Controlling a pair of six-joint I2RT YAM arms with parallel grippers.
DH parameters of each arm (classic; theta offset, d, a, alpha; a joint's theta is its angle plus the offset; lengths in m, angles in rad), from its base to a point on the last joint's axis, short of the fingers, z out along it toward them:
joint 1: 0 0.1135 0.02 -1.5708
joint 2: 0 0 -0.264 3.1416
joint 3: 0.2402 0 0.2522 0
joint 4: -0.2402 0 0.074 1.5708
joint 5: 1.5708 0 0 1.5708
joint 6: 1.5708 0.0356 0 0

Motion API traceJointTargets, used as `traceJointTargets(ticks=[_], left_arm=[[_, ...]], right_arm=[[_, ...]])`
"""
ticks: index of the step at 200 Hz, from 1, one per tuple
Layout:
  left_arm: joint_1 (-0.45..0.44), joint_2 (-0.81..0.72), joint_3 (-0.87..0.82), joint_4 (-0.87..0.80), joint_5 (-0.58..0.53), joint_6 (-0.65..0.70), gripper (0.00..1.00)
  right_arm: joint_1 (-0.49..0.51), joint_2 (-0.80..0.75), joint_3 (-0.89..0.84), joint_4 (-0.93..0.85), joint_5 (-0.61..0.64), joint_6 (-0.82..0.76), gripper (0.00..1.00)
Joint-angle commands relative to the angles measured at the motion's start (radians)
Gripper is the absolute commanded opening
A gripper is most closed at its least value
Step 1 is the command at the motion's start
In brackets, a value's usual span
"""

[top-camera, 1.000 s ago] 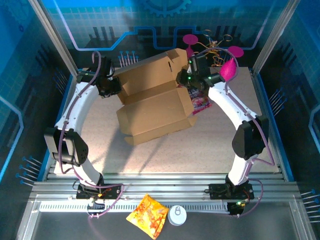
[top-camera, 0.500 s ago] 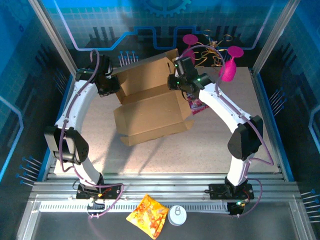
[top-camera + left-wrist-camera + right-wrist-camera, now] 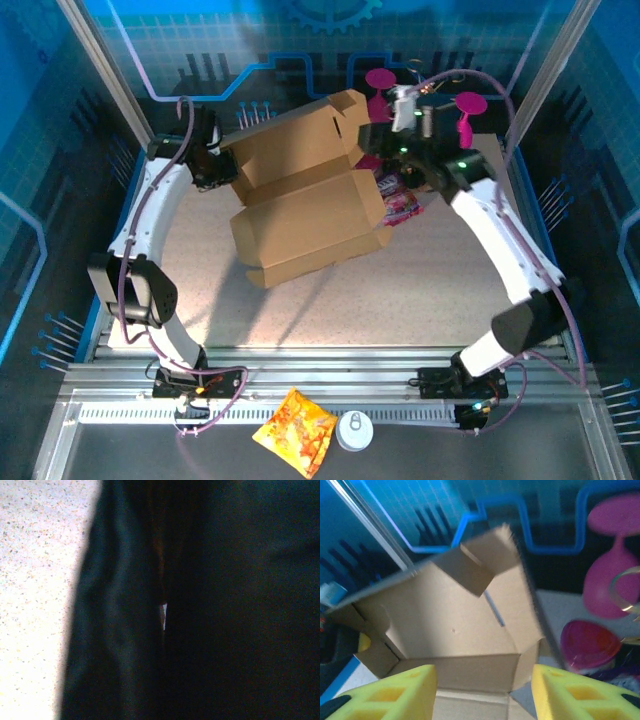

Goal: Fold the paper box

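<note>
At centre, paper box (image 3: pixel 305 225), long axis left-right, lid rearward

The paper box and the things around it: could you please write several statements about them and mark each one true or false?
1. The paper box lies open, with its back flap raised. True.
2. The right end effector is clamped on a flap. False: its yellow fingers stand apart with nothing between them, and the box's inside is ahead.
3. An orange-yellow snack packet lies at the near edge, beside a white round object. True.
4. The pink packet lies to the left of the box. False: it lies at the box's right side.
5. The left end effector is at the box's left edge. True.
</note>
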Motion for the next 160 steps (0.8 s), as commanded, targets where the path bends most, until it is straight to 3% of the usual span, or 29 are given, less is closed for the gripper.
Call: traceJointTargets(ticks=[1,43,95,126,160], left_arm=[[0.008,0.015,0.043,-0.033,0.049,0.003,0.0],[0.009,0.024,0.059,-0.053,0.063,0.01,0.0],[0.011,0.026,0.059,-0.054,0.075,0.005,0.0],[0.011,0.029,0.057,-0.056,0.079,0.006,0.0],[0.011,0.034,0.059,-0.057,0.076,-0.005,0.0]], right_arm=[[-0.057,-0.023,-0.058,0.102,-0.036,-0.083,0.54],[-0.074,0.09,0.021,0.073,-0.028,-0.255,0.54],[-0.057,0.214,0.126,0.035,0.008,-0.325,0.52],[-0.041,0.281,0.196,0.02,0.044,-0.338,0.39],[0.007,0.321,0.253,-0.009,0.128,-0.389,0.13]])
